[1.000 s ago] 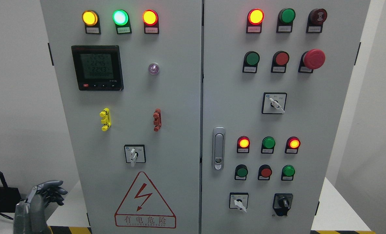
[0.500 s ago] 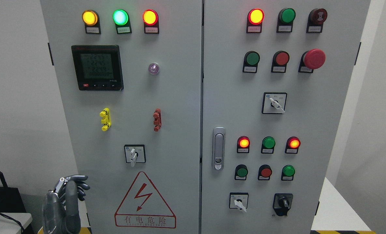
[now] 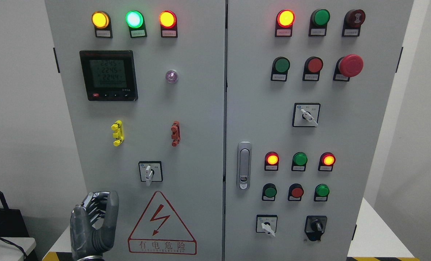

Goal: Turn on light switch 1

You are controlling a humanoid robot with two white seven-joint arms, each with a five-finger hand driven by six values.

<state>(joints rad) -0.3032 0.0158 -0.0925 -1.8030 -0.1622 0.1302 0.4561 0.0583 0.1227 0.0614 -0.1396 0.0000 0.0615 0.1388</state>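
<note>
Our left hand (image 3: 94, 221) low before cabinet (image 3: 201, 127), fingers loosely curled, holding nothing. Risk: many similar switches; we could hit rotary switch (image 3: 150, 172) wrongly.

We are facing a grey electrical cabinet (image 3: 201, 108) that is standing on a white table (image 3: 378, 235). The table is showing at both lower corners beside the cabinet, and yellow-and-black hazard tape (image 3: 378, 259) is running along its front edge. The cabinet is sitting directly on the tabletop, filling most of it.
</note>
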